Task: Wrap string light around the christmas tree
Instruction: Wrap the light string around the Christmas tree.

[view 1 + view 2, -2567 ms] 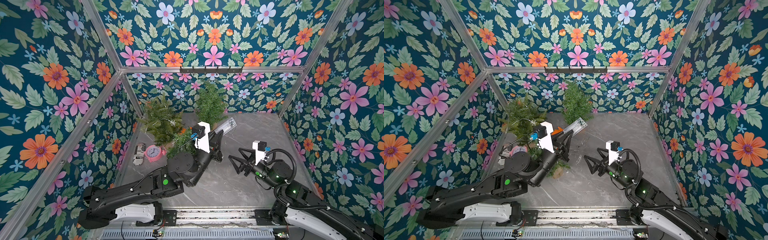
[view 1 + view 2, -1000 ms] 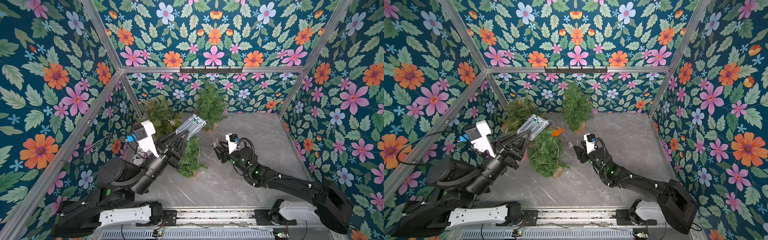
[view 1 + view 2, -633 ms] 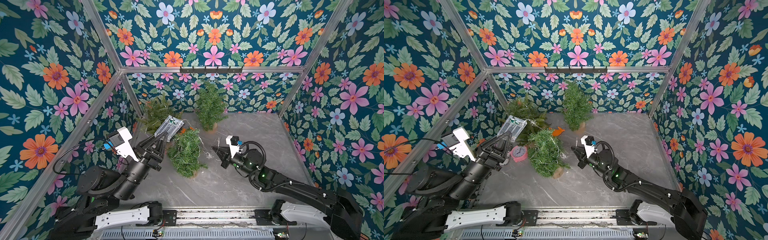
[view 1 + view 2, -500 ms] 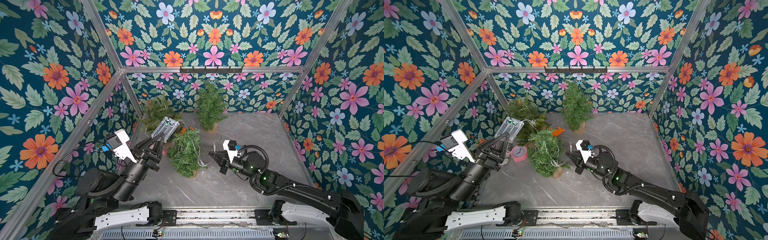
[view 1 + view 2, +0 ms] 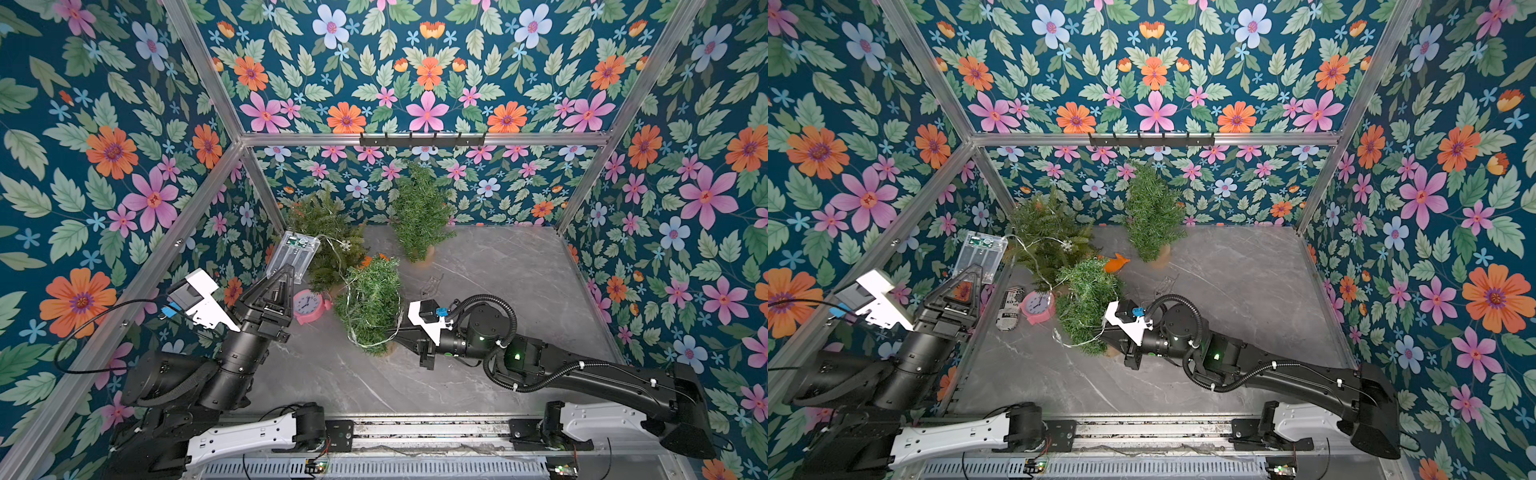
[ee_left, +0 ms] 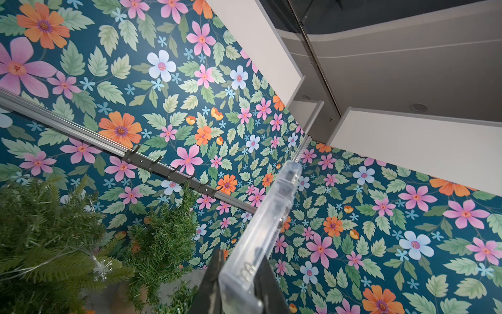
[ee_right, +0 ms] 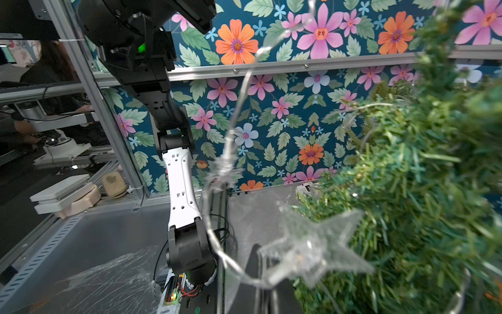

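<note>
Clear wire with star bulbs, the string light [image 7: 312, 250] loops loosely round the leaning green christmas tree [image 5: 370, 299] on the surface [image 5: 498, 270]. Right hand [image 5: 395, 332], closed, pinches it at the tree's 5 o'clock; left hand [image 5: 284, 274] clamps its battery box [image 5: 293, 254] at 10 o'clock.

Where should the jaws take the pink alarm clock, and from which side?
Grip the pink alarm clock across its round rim, coming down from above. Its face points up, so it seems to lie flat, and the middle tree crowds one side, so a sideways approach looks blocked.
</note>
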You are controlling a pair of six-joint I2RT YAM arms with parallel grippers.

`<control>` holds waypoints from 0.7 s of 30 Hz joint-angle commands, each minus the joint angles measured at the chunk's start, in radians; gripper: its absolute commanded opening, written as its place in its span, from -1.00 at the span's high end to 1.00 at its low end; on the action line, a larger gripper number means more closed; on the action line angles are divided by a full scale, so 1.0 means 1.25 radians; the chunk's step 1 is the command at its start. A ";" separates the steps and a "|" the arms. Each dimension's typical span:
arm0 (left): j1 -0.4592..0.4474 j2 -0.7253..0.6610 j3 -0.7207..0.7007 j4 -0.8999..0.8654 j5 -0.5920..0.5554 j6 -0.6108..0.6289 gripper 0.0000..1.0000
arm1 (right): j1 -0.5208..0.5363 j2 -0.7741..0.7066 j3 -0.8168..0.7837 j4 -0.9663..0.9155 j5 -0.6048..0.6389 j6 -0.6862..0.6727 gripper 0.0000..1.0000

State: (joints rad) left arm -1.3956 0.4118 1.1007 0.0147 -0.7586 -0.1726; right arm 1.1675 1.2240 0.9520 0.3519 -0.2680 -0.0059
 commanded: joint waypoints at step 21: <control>0.001 0.062 0.081 0.120 -0.199 0.209 1.00 | 0.110 0.304 0.293 -0.046 0.181 -0.119 0.49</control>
State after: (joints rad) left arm -1.3949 0.4633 1.1881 0.0929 -0.9638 -0.0071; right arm 1.3006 1.5826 1.2915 0.2436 -0.1490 -0.1345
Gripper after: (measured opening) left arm 0.184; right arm 0.228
